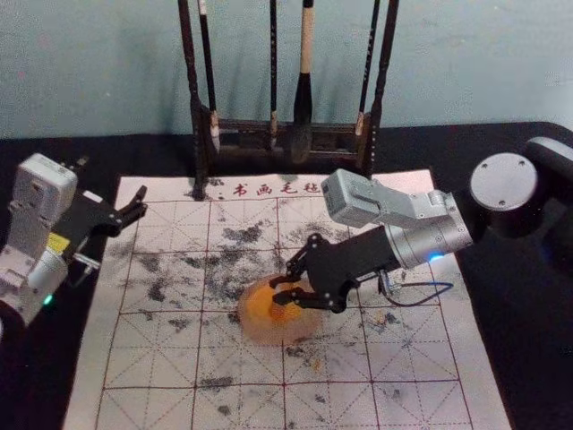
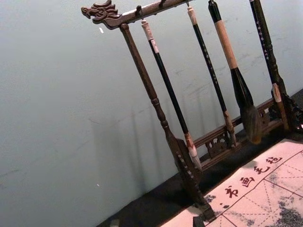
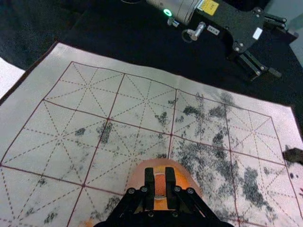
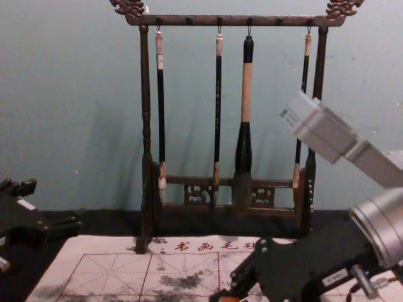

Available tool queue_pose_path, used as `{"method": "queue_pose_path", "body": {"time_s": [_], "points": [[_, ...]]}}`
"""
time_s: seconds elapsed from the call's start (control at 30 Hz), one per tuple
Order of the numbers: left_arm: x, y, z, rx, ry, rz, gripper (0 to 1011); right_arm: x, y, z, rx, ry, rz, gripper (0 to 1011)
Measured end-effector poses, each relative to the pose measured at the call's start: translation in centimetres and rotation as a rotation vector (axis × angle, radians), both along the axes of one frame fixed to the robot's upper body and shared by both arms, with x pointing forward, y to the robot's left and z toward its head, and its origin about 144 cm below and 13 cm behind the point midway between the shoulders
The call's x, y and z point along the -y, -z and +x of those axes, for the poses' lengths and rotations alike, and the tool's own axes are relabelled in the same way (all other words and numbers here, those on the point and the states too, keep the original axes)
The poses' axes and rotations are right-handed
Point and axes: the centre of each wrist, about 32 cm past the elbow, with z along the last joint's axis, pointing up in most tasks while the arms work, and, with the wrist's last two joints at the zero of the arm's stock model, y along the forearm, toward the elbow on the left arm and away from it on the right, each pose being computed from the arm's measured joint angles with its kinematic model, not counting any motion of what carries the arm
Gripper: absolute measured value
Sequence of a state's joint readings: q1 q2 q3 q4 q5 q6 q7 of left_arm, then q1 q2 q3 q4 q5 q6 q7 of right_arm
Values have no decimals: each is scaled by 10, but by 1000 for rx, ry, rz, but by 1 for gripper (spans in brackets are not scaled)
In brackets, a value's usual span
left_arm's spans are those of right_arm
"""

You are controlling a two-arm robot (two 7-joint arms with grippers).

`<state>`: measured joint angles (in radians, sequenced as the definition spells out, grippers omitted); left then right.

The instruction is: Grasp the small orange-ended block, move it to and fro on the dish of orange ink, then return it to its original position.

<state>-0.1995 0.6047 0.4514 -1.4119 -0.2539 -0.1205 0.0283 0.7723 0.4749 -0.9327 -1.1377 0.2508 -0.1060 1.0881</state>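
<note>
The right claw is gripping the small block between its fingers at the dish of orange ink, though whether block and dish touch is unclear. The left claw is parked near the gridded mat's left edge, fingers spread apart.

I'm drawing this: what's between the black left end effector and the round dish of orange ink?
Just the white gridded cloth mat with dark smudges, in the head view.
</note>
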Motion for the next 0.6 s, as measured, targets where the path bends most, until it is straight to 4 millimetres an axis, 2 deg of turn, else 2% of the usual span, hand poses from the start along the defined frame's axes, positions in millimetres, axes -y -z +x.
{"method": "queue_pose_path", "body": {"time_s": [0.6], "points": [[0,0,0,0,0,0,1001,-15,2,15,5,-18,9,132]]}}
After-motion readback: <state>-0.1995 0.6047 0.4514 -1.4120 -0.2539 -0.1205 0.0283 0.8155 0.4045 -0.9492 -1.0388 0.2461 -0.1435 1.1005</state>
